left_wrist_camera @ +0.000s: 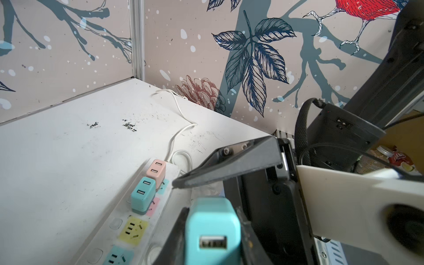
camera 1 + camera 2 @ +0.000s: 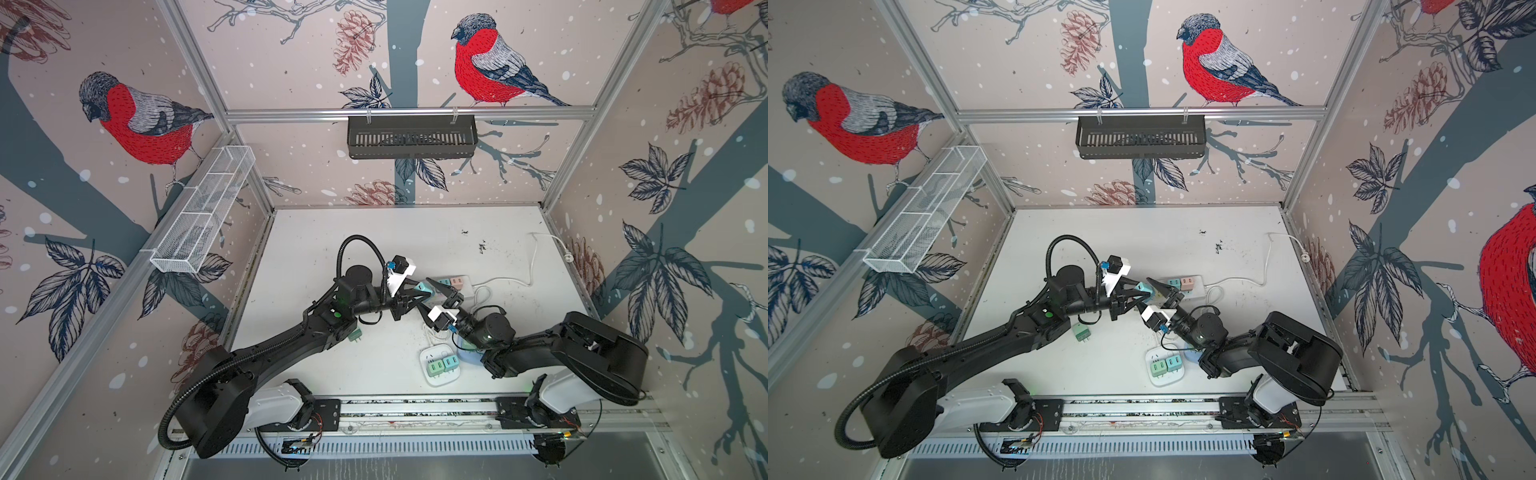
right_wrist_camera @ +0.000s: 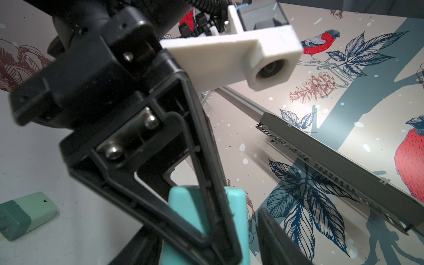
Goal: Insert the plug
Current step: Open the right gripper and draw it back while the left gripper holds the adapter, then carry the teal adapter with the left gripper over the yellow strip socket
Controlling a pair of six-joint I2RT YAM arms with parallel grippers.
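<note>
A teal plug (image 1: pixel 212 227) with a USB port on its end sits between the jaws of my left gripper (image 1: pixel 211 220), which is shut on it. In both top views this plug (image 2: pixel 424 286) (image 2: pixel 1142 287) hangs just above the near end of the white power strip (image 2: pixel 467 286) (image 1: pixel 105 238). My right gripper (image 2: pixel 432 297) (image 3: pixel 206 250) straddles the same plug (image 3: pixel 236 206) with its jaws open. A gap shows between the plug and one of its fingers (image 3: pixel 275 238). A pink plug (image 1: pixel 156 171) and a second teal plug (image 1: pixel 142 195) stand inserted in the strip.
A green plug (image 2: pixel 354 334) (image 3: pixel 25 215) lies loose on the table beside the left arm. A white socket block (image 2: pixel 430 353) holding a green and a teal plug sits near the front rail. The strip's white cable (image 2: pixel 532 257) runs to the right wall. Baskets hang on the back and left walls.
</note>
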